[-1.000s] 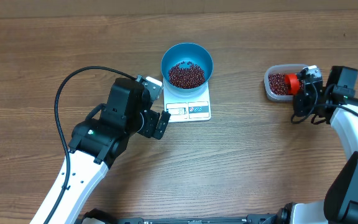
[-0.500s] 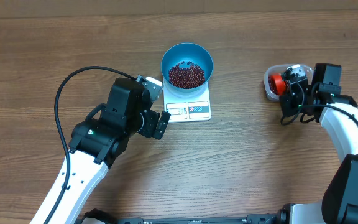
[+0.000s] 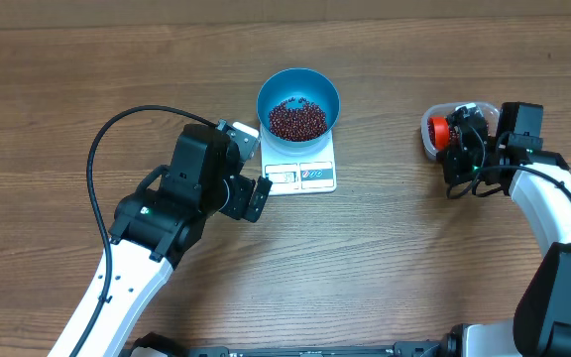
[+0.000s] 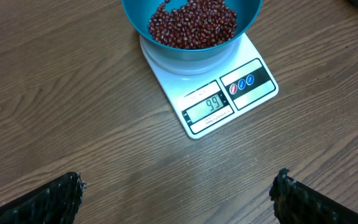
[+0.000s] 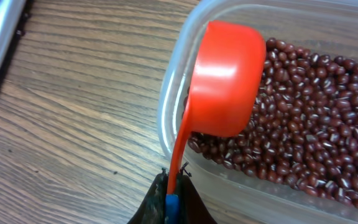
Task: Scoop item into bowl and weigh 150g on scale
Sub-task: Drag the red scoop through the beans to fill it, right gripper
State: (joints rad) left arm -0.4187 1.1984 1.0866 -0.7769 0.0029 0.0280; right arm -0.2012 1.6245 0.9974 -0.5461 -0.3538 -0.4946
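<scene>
Tiny maroon beans fill the clear plastic tub just beneath the orange plastic scoop pinched in the right tool.

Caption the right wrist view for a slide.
Right gripper holds a red scoop over the beans in the clear tub.

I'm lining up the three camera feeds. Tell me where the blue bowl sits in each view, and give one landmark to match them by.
Overhead: the blue bowl sits at top centre.
Left wrist: the bowl is at the top edge, right of centre, cut off by the frame.
Right wrist: not in it.
Landmark: the white scale under the bowl, with its display panel below the bowl in both views that show it.
</scene>
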